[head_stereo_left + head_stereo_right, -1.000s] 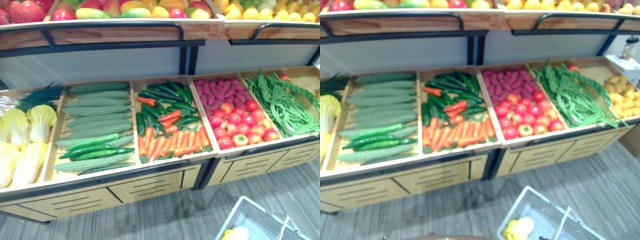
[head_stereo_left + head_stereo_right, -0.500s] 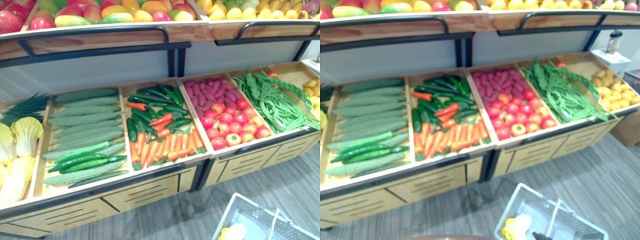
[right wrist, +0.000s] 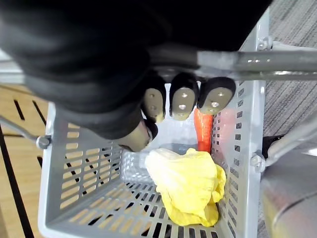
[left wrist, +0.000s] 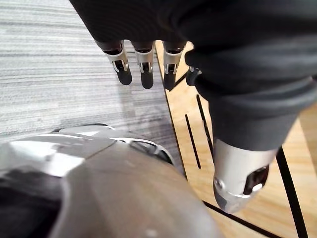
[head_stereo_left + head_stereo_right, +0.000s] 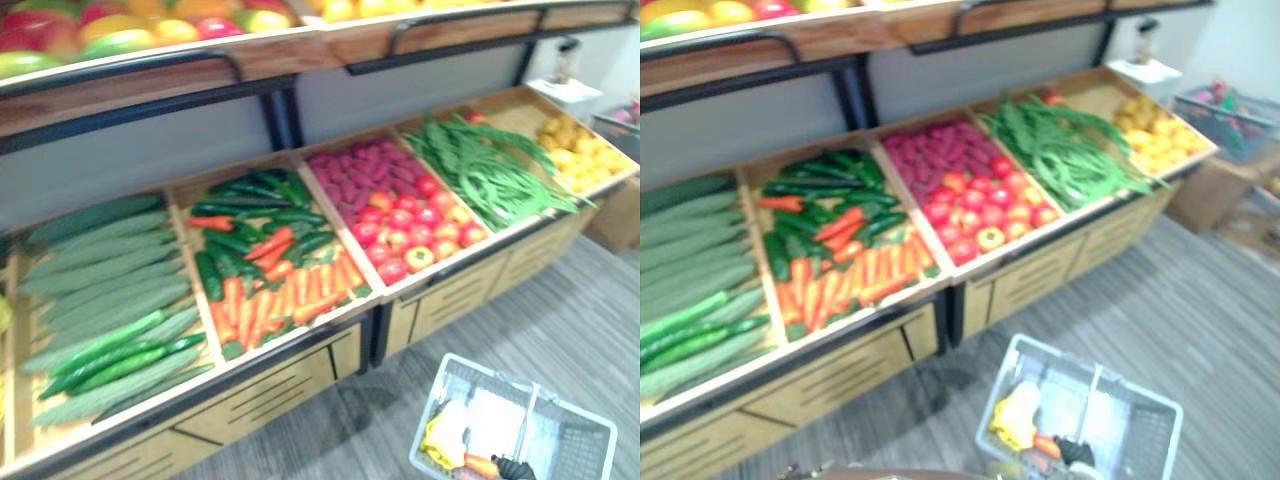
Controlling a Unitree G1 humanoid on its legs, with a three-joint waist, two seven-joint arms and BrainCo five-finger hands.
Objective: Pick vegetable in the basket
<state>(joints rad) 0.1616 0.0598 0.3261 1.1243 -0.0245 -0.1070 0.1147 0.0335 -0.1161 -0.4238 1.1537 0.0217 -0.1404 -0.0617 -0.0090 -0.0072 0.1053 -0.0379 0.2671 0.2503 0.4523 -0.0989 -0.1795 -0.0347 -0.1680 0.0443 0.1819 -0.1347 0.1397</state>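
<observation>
Inside the grey basket [image 3: 79, 168], an orange carrot [image 3: 203, 130] lies along one side wall, touching a yellow leafy vegetable [image 3: 185, 186] that lies at one end of the floor. There is something clear behind them; can't tell what. The basket hangs from the right hand [image 3: 183, 101], whose fingers are hooked round the metal handle [image 3: 257, 62], low over the grey floor and in front of the display stand [image 5: 270, 385]. More carrots [image 5: 290, 290] sit in the stand's middle compartment, with cucumbers [image 5: 110, 300] toward its left end, then tomatoes [image 5: 410, 235] and green beans [image 5: 480, 170] toward its right end. The left hand [image 4: 143, 59] has loose, straight fingers, holds nothing, and is just beside the stand's wooden front.

Risks:
- The hook grip is shallow, so a swing could slide the handle off the fingertips.
- A tilt could roll the carrot.
- The left hand could clip the stand's front edge when raised.
</observation>
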